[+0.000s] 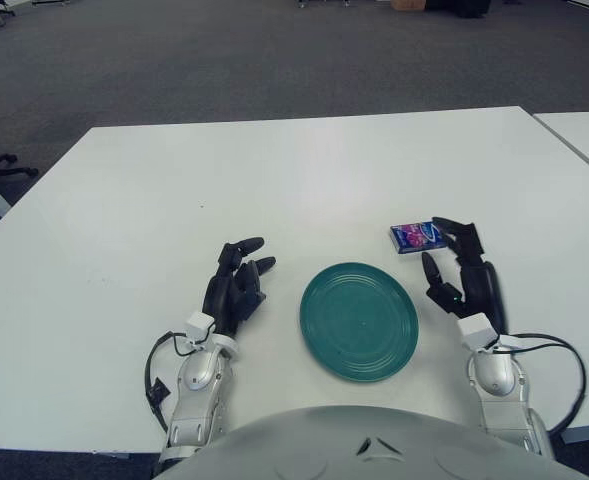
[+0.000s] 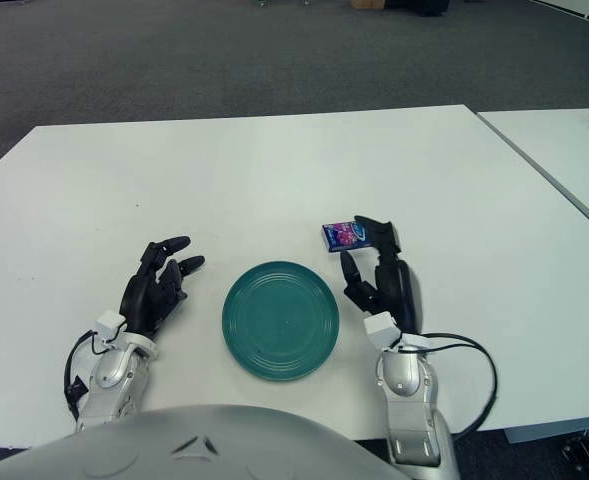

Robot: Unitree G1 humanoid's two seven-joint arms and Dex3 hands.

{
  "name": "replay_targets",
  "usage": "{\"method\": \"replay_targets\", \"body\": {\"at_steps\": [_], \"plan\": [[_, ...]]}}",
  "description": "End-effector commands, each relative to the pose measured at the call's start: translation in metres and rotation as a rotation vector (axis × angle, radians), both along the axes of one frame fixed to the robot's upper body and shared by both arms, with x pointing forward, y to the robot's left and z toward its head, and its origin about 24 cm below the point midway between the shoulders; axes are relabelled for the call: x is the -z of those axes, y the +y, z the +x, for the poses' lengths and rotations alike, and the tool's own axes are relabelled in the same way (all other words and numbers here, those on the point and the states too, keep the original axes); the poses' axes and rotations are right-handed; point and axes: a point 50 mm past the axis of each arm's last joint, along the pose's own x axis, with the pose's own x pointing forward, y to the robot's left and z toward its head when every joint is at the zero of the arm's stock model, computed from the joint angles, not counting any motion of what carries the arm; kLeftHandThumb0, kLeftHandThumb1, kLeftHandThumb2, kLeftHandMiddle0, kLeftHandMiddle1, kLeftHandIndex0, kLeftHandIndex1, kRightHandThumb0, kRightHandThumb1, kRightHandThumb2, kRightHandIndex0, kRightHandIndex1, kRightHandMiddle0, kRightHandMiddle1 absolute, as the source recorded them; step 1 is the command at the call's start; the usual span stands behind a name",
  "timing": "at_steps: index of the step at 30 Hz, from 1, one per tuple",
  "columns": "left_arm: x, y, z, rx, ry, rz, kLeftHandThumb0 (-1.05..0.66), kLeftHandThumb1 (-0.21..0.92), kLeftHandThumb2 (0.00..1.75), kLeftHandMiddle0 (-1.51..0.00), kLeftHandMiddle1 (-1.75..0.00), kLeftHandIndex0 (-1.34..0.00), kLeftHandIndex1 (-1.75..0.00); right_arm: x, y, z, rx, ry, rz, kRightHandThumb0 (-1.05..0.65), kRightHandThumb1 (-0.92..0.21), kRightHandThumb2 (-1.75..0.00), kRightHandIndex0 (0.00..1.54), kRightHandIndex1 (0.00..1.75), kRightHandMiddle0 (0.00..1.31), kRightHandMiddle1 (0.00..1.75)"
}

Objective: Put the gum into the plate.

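Purple gum pack (image 1: 416, 236) sits flat by my right hand (image 1: 463, 275), fingers spread, w/ nothing held. I could knock it away from teal plate (image 1: 359, 320). Left hand (image 1: 236, 287) idle, relaxed, left of plate.

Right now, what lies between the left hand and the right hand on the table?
The green plate lies between the left hand and the right hand, as both eye views show. The gum pack sits farther back, by the right hand's fingertips.
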Motion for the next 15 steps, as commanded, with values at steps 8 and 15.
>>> {"method": "replay_targets", "body": {"at_steps": [8,15], "plan": [[0.009,-0.004,-0.001,0.004,0.058,-0.001,-0.68,0.92,0.80,-0.45,-0.89,-0.25,-1.14,-0.036,-0.022,0.018,-0.129,-0.105,-0.736,-0.73,-0.92,-0.52,0.43,0.01,0.00,0.66],[0.009,-0.007,0.001,0.013,0.058,-0.003,-0.68,0.92,0.80,-0.46,-0.89,-0.26,-1.14,-0.050,-0.024,0.048,-0.181,-0.001,-0.892,-0.71,-0.91,-0.42,0.37,0.00,0.00,0.66]]}}
